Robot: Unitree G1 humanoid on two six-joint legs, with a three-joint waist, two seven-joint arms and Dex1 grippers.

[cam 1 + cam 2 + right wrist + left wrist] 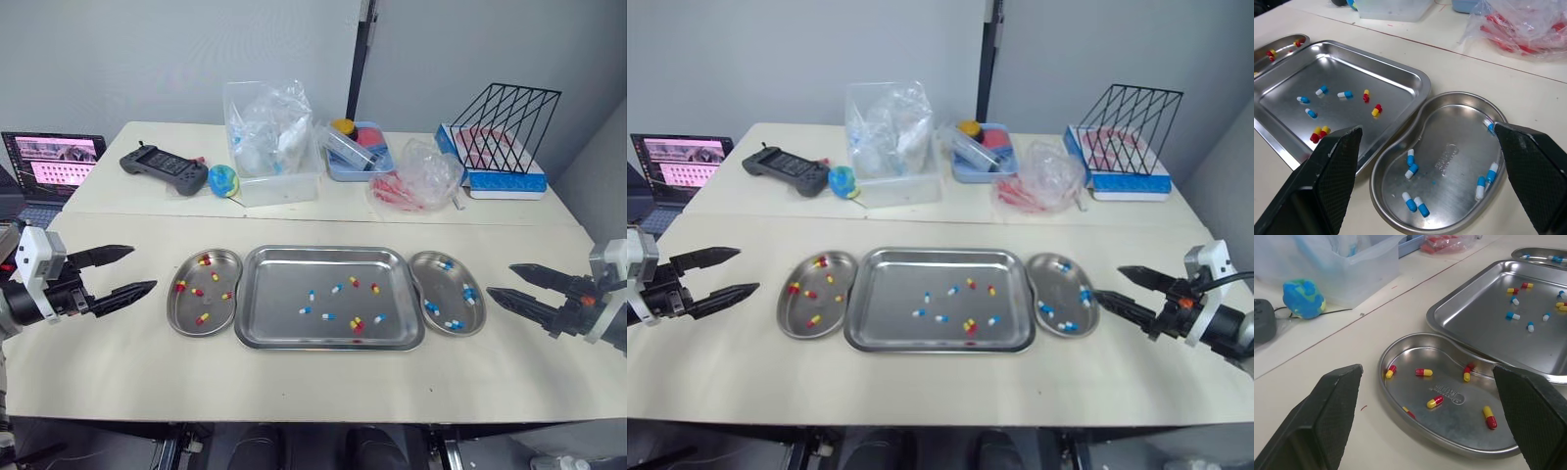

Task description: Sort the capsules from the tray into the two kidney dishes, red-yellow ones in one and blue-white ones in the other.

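A cream tabletop stands before a plain grey wall. At its centre lies the steel tray, with mixed capsules loose in it. The left kidney dish, at the tray's 9 o'clock, holds red-yellow ones. The right kidney dish, at 3 o'clock, holds blue-white ones. A laptop stands off the left edge; a plastic bin and a wire rack line the 12 o'clock edge. The left gripper and right gripper hover outside the dishes, jaws wide and empty.

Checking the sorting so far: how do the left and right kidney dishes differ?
The left kidney dish holds only red-yellow capsules; the right kidney dish holds only blue-white capsules. The left one lies at the left end of the tray, the right one at its right end. Both are shiny metal and kidney-shaped.
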